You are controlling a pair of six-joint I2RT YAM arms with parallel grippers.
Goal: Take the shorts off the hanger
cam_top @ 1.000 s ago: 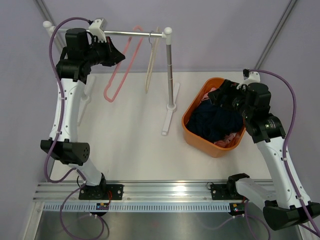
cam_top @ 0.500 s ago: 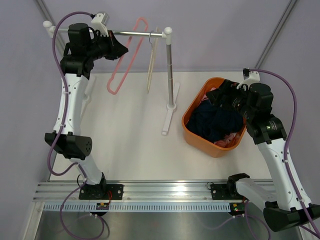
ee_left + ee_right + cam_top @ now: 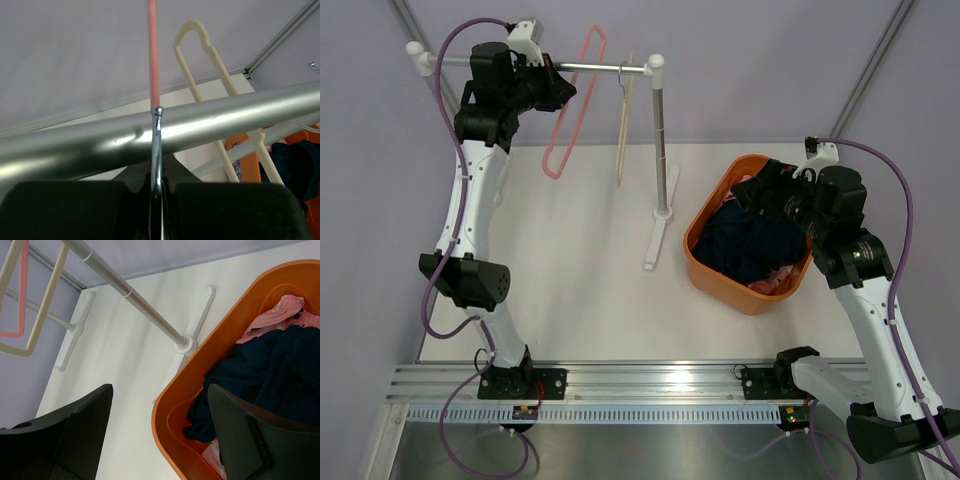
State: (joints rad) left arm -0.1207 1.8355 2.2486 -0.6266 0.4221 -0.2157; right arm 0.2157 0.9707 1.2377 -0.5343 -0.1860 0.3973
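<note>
Looking down over a white table (image 3: 580, 290), two robot arms rise from a rail at its near edge. On the right, an orange basket (image 3: 705, 268) sits on the table and holds both pairs of shorts. The plain navy shorts (image 3: 752, 245) are heaped on top and fill most of the basket. The pink patterned shorts (image 3: 775, 281) show beneath them at the near rim, and again at the far rim in the right wrist view. Neither pair hangs on anything.

The right gripper (image 3: 160, 425) hovers above the far part of the basket. Its jaws stand wide apart with nothing between them, and it touches neither the cloth nor the basket.

Farther back, a clothes rack stands on the table, with an upright post (image 3: 661, 140) left of the basket and a metal rail (image 3: 225, 117) across the top. Two bare hangers hang from the rail: a cream hanger (image 3: 621, 140) near the post and a pink hanger (image 3: 151, 50) to its left, swung out at a slant.

The left gripper (image 3: 156, 175) is raised to the rail. Its jaws are pinched tight on the thin metal hook (image 3: 156, 145) of the pink hanger, just below the rail.
</note>
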